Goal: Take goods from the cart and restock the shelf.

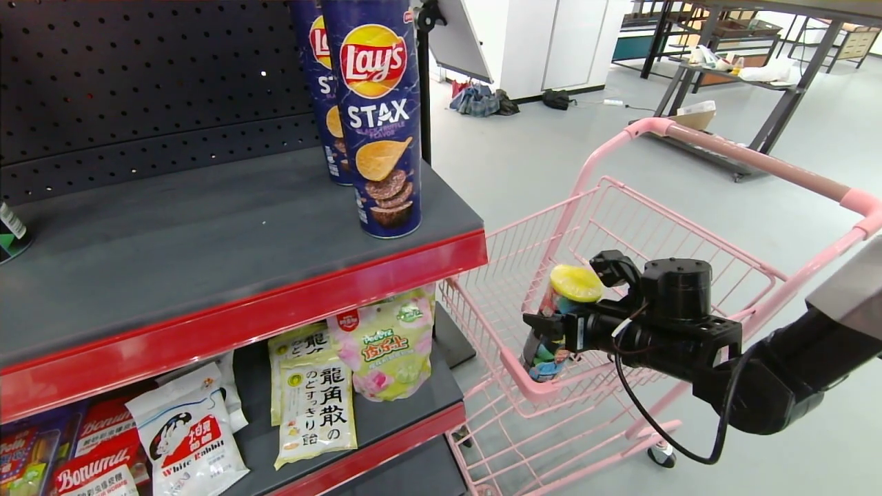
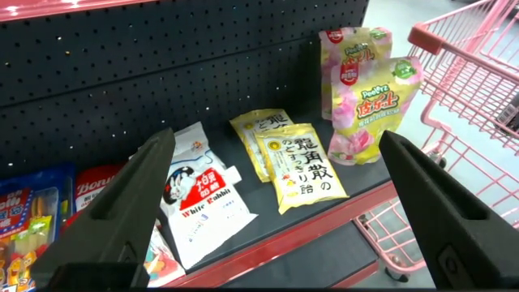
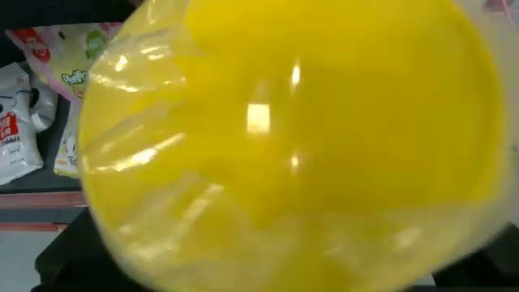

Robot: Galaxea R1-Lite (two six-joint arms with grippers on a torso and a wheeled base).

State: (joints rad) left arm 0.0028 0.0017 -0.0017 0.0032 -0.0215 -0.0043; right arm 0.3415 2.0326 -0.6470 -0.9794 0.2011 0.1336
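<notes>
My right gripper (image 1: 573, 303) is open around a tall snack can (image 1: 551, 358) with a yellow lid (image 1: 575, 282), upright just inside the near rim of the pink cart (image 1: 513, 375). That lid (image 3: 292, 138) sits close up in the right wrist view. The grey upper shelf (image 1: 172, 241) with a red front edge lies to the left and holds two dark blue chip cans (image 1: 379, 124) at its right end. My left gripper (image 2: 276, 227) stands open in front of the lower shelf (image 2: 324, 223), with nothing between its fingers (image 2: 122, 219).
Candy bags lie on the lower shelf: a white one (image 1: 189, 430), yellow ones (image 1: 313, 393), and a green-pink pouch (image 1: 389, 344). A black pegboard (image 1: 138, 83) backs the upper shelf. Beyond the cart handle (image 1: 723, 155) there is open grey floor and tables.
</notes>
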